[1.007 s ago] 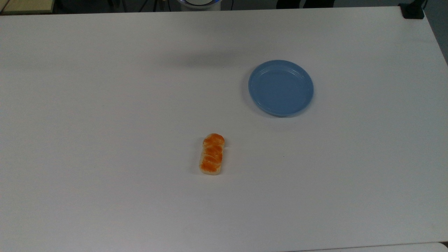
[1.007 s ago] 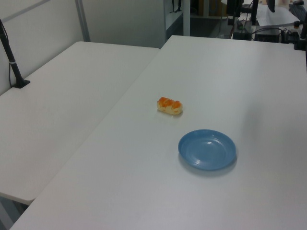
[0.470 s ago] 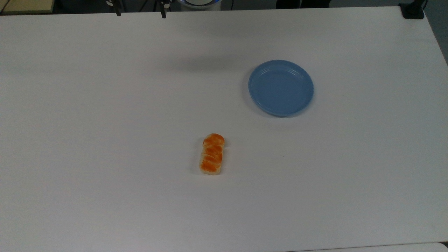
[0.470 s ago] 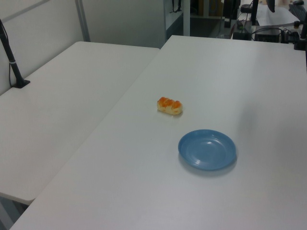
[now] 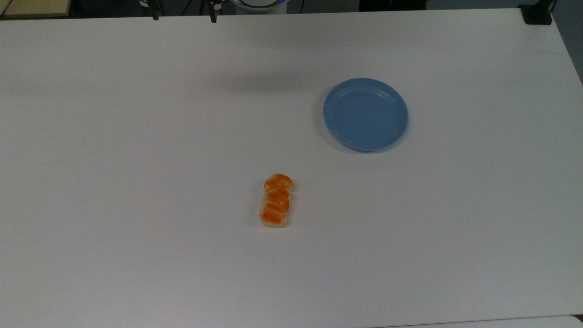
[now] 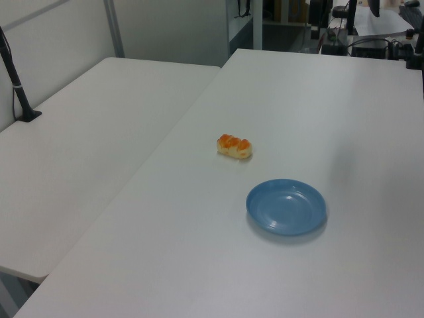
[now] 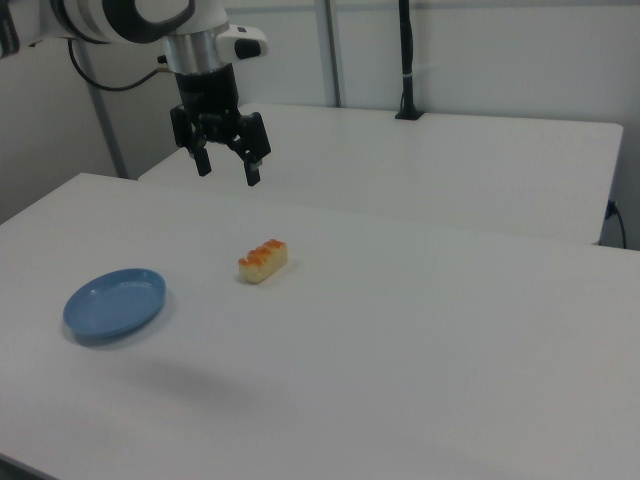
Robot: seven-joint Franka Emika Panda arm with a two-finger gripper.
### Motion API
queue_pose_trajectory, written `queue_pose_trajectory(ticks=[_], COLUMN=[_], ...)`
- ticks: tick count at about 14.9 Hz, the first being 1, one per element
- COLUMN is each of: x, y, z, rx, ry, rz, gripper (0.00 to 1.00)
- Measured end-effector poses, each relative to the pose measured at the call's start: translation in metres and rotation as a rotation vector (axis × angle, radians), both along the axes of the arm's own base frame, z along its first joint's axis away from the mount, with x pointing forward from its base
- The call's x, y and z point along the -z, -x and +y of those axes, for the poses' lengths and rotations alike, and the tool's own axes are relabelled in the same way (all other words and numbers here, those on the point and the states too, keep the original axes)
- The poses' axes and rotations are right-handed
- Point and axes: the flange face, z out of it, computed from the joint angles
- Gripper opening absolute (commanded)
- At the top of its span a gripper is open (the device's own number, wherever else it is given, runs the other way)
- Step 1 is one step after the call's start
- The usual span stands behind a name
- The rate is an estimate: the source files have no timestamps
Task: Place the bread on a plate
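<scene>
The bread [image 5: 276,200], a small roll with an orange-brown segmented top and cream sides, lies on the white table near its middle; it also shows as the bread [image 6: 234,146] and the bread [image 7: 263,261]. The round light-blue plate [image 5: 365,114] sits apart from it, empty, seen too as the plate [image 6: 286,207] and the plate [image 7: 115,303]. In the right view my gripper [image 7: 227,171] hangs open high above the table, up and to the right view's left of the bread. Its fingertips [image 5: 212,19] poke in at the top view's upper edge.
The white table [image 5: 136,136] is bare around the bread and plate. A second white table [image 6: 86,132] adjoins it, with a black post [image 6: 16,86] clamped on. A black clamp [image 5: 537,13] sits at the top view's upper right corner.
The gripper's fingertips have come into the top view's upper edge since a second ago. Bread and plate have not moved.
</scene>
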Motion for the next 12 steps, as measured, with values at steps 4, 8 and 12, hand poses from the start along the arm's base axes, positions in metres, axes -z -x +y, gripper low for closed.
queue_pose_trajectory(ticks=[4,8,12], x=[-0.0018,-0.0023,-0.0023], y=[-0.0019,-0.0019,-0.0019], z=[-0.0004,-0.0005,-0.0004], rx=[0.000,0.000,0.000], ry=[0.002,0.003,0.003], rz=[-0.018,-0.021,-0.021], gripper=[1.00,1.00,1.00])
